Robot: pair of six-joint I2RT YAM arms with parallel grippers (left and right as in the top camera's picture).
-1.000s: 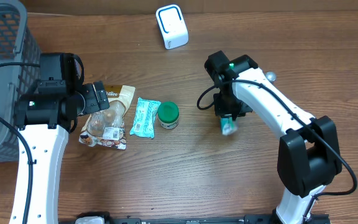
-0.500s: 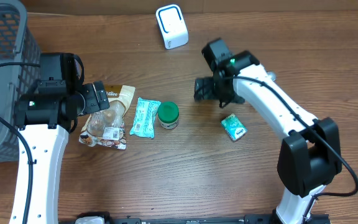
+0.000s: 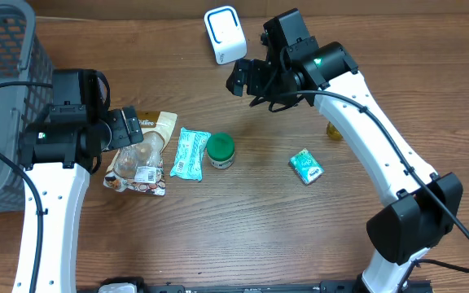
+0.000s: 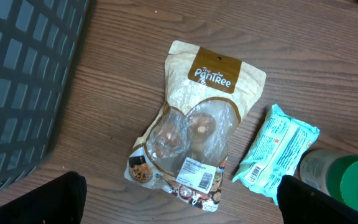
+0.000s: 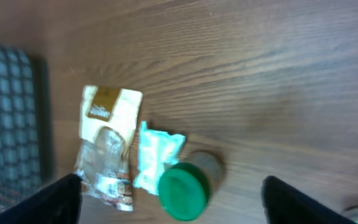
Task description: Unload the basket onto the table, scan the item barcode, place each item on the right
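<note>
The white barcode scanner (image 3: 225, 34) stands at the back of the table. A small teal packet (image 3: 306, 167) lies alone on the wood, right of centre. My right gripper (image 3: 247, 81) hovers open and holds nothing, just right of the scanner and high above the table. In its wrist view its gripper (image 5: 179, 208) looks down on a green-lidded jar (image 5: 185, 190), a teal packet (image 5: 157, 155) and a tan snack pouch (image 5: 107, 146). My left gripper (image 4: 185, 211) hangs open over the near end of the snack pouch (image 4: 194, 134), touching nothing.
A grey basket (image 3: 2, 98) fills the left edge. The snack pouch (image 3: 141, 155), teal packet (image 3: 190, 153) and jar (image 3: 221, 150) lie in a row at centre left. A small yellow object (image 3: 335, 130) shows partly behind the right arm.
My right gripper opened and let the small teal packet down on the table, then swung up and left toward the scanner. The left arm has not moved.
</note>
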